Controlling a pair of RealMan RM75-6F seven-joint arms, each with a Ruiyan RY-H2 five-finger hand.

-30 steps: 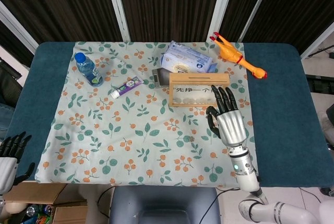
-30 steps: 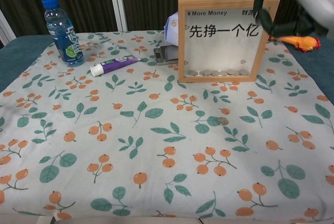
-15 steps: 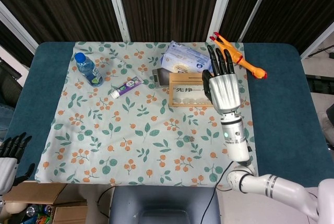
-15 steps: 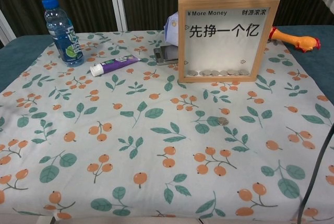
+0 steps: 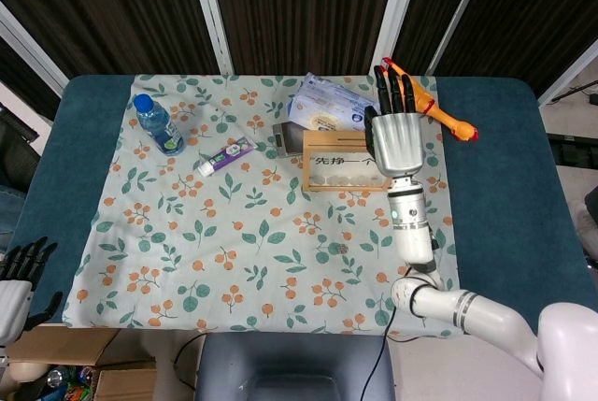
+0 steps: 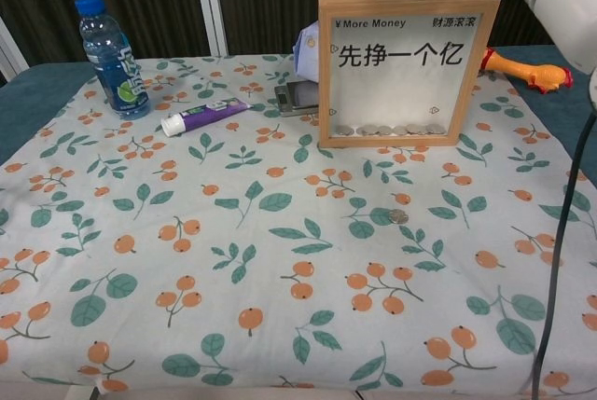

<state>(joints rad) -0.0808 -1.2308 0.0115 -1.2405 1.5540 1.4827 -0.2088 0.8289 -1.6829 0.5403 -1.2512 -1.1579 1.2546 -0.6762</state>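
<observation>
Upright near the cloth's far edge, the wooden coin frame (image 6: 406, 69) faces the robot, long side running left-right. Above its right end hovers the right hand (image 5: 396, 135), thumb and index finger drawn together.

The head view looks steeply down from above the near edge of the table, taking in the whole floral cloth (image 5: 252, 205) with the wooden coin frame (image 5: 348, 160) toward the far side. The chest view sits low and close, facing that frame (image 6: 405, 69) nearly level. Both share the cloth, the frame and the water bottle (image 6: 109, 57) left of the frame.
</observation>
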